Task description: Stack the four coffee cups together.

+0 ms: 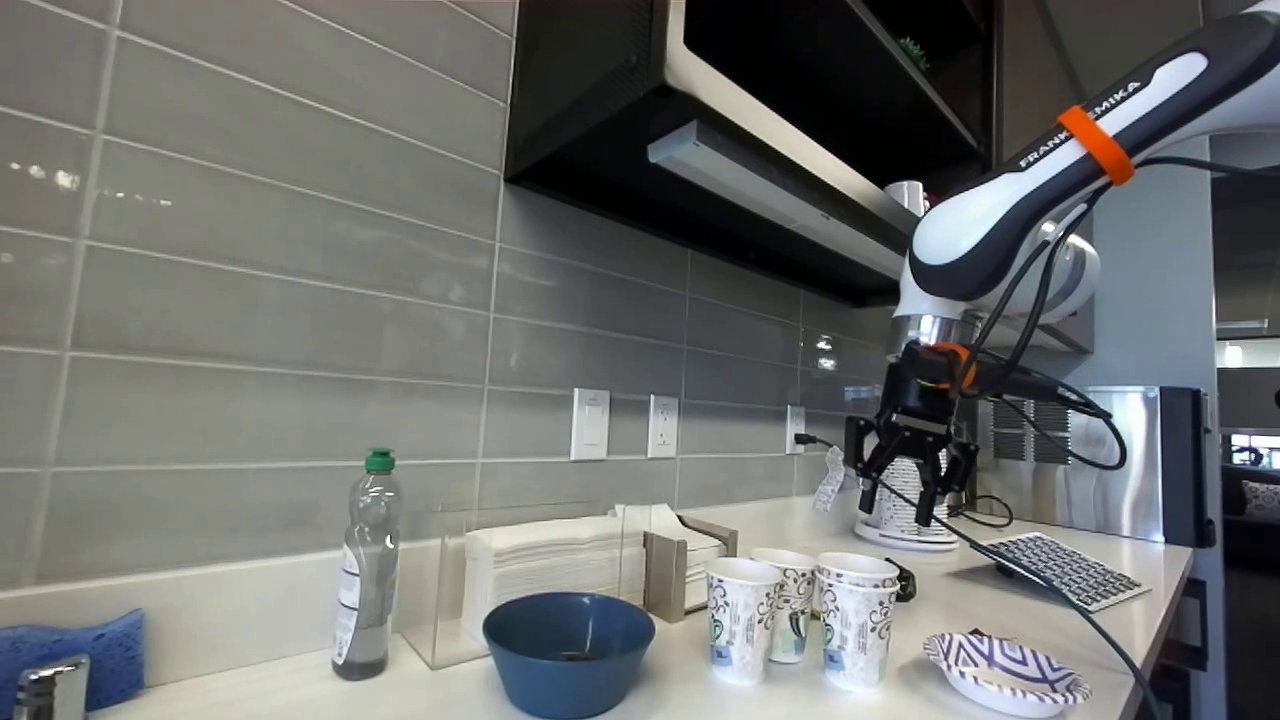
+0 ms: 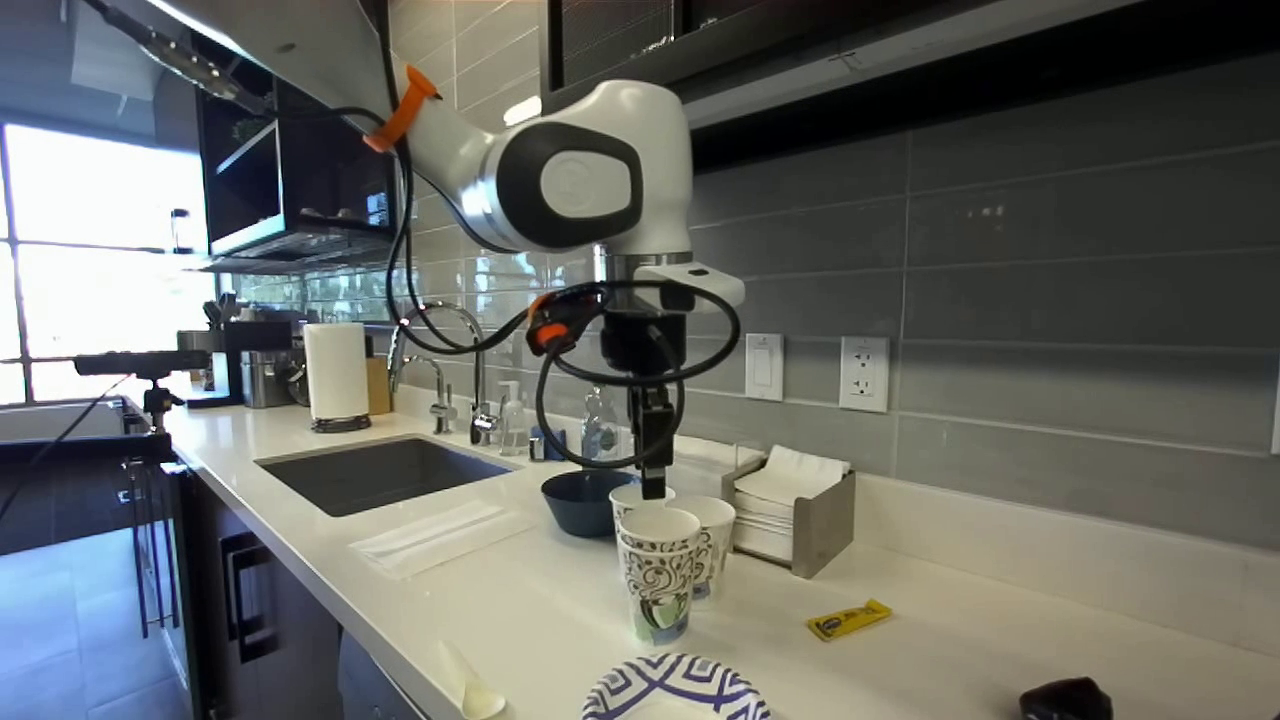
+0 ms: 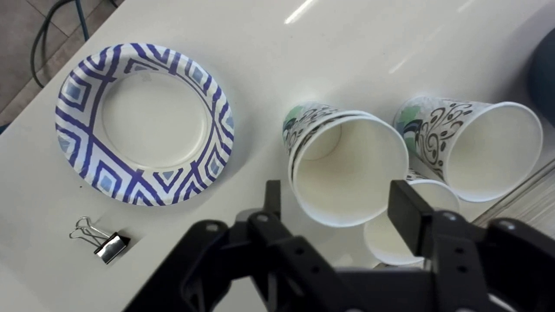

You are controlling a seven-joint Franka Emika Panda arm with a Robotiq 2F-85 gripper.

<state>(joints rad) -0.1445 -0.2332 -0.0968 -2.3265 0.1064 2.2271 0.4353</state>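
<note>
Standing toward the left in an exterior view, the plastic bottle (image 1: 368, 575) and the blue bowl (image 1: 568, 675) are sharing the worktop (image 1: 250, 700) but playing no part in the stacking. Next, one single cup (image 1: 740, 630) is standing upright, with another single cup (image 1: 797, 605) just behind it; whether they are touching, I cannot tell. Rightward, the nested pair (image 1: 857, 630) is showing two rims, so one nesting is apparently done and two cups are waiting to join. Above the pair and somewhat right, the jaws are hanging spread apart, grasping nothing; the wrist view is showing the pair's mouth in the gap. The coming step is probably calling for a shift across to one single cup, a light pinch on its thin wall, a lift above the pair and a centred lowering inside. Further right, the patterned dish (image 1: 1005, 698) is lying apart from the cups.
</note>
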